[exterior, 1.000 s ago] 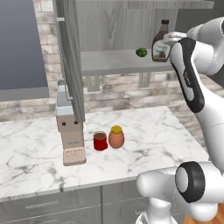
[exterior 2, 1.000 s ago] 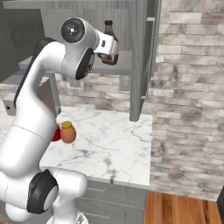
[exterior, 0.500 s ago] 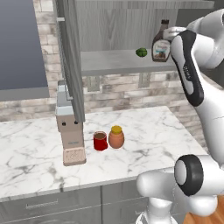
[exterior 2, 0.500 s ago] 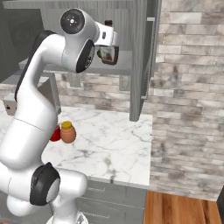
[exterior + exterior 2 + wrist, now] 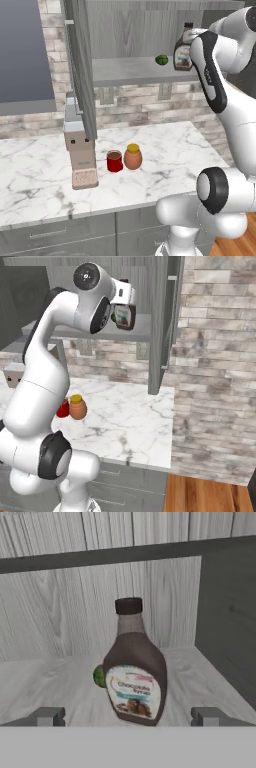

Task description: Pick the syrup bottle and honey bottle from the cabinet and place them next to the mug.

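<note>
The syrup bottle [image 5: 134,674] stands upright on the cabinet shelf [image 5: 125,72], dark brown with a black cap and a white label. My gripper [image 5: 127,717] is open just in front of it, one fingertip [image 5: 47,716] at each side at the height of its neck and neither touching it. The same syrup bottle [image 5: 124,315] sits just under my hand in the right base view. On the counter below, the honey bottle [image 5: 133,157], an orange jar with a yellow lid, stands right beside the red mug [image 5: 114,161].
A small green round fruit [image 5: 161,59] lies on the shelf just left of the syrup. The open cabinet door [image 5: 80,65] hangs over the counter's left. A beige appliance [image 5: 80,150] stands left of the mug. The cabinet's side wall [image 5: 227,637] is close on the right.
My arm has lifted and reached further into the cabinet, bringing the open gripper up to the syrup bottle. The bottle, jar and mug have not moved.
</note>
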Tool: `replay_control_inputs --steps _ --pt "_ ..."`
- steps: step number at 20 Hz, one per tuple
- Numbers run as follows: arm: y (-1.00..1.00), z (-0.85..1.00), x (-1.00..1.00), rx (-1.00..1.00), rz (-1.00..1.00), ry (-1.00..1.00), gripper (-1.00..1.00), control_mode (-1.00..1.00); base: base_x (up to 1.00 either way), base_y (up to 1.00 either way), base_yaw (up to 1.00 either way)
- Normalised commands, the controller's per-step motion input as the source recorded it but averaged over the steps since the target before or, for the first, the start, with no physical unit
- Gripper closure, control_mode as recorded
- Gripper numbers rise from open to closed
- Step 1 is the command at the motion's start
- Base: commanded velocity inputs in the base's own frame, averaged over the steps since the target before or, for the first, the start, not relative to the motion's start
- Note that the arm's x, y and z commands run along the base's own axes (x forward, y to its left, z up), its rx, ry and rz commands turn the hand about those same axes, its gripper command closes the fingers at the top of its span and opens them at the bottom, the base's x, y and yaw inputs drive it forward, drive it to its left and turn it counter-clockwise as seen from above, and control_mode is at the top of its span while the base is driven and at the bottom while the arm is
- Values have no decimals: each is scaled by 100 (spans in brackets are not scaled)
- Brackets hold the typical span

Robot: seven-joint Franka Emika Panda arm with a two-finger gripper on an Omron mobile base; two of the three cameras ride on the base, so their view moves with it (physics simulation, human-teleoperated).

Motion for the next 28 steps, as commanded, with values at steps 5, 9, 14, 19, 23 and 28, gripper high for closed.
replay_control_inputs --steps 5,9,14,19,23,28 --pt "0 0 24 0 0 0 -100 -100 0 0 0" --pt "-4 0 30 0 0 0 -100 -100 0 0 0" --pt "-13 0 17 0 6 0 -100 -100 0 0 0" --pt "-11 0 16 0 8 0 -100 -100 0 0 0" --pt "0 0 17 0 2 0 -100 -100 0 0 0" --pt "0 0 23 0 0 0 -100 -100 0 0 0"
